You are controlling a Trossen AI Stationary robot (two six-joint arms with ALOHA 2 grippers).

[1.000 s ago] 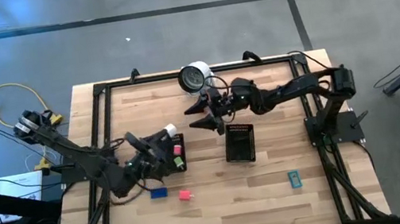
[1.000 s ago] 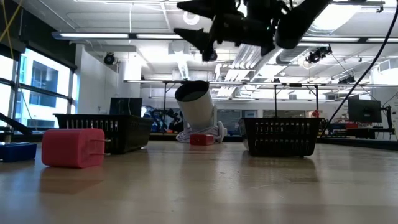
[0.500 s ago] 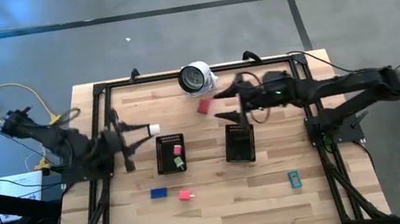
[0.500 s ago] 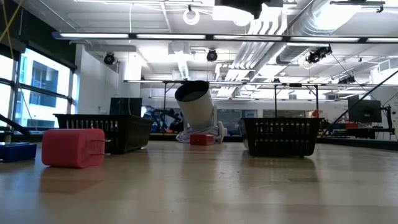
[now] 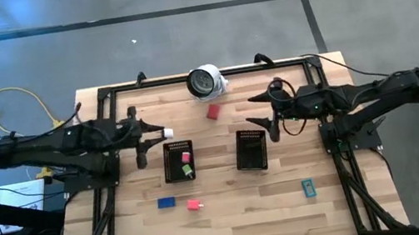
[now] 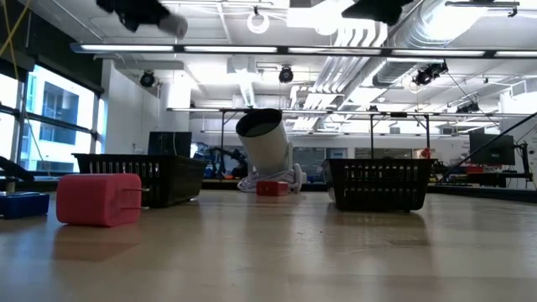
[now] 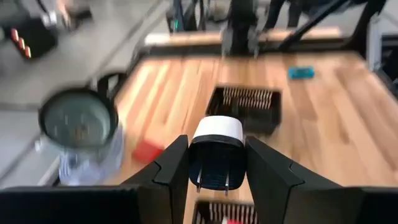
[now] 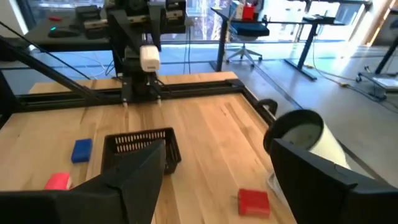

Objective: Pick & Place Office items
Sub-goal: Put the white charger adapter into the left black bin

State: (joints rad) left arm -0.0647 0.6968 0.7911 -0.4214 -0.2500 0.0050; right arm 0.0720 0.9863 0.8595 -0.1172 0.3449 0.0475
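My left gripper hovers over the table's left part, left of the left black mesh tray, shut on a small white-capped dark piece. That tray holds a red and a green piece. My right gripper stands open above the table, just right of the right mesh tray, with nothing between its fingers. A red piece, a blue one, a pink one and a teal one lie flat on the wood. My left gripper pinches the piece's two dark sides between its two fingers. The fingers lie about level and point toward the table's right. The piece's white end sticks out past the fingertips, and it hangs clear of the table.
A white round object with a dark face lies tilted at the far edge. A black frame runs along the table's far and side edges. Bare wood lies between the trays and along the near edge.
My left gripper has drawn back from over the left tray toward the table's left edge, rolled and tipped up to near level, keeping the white-capped piece. My right gripper has risen and pulled back from beside the white round object toward the table's right edge, uncovering the red piece.
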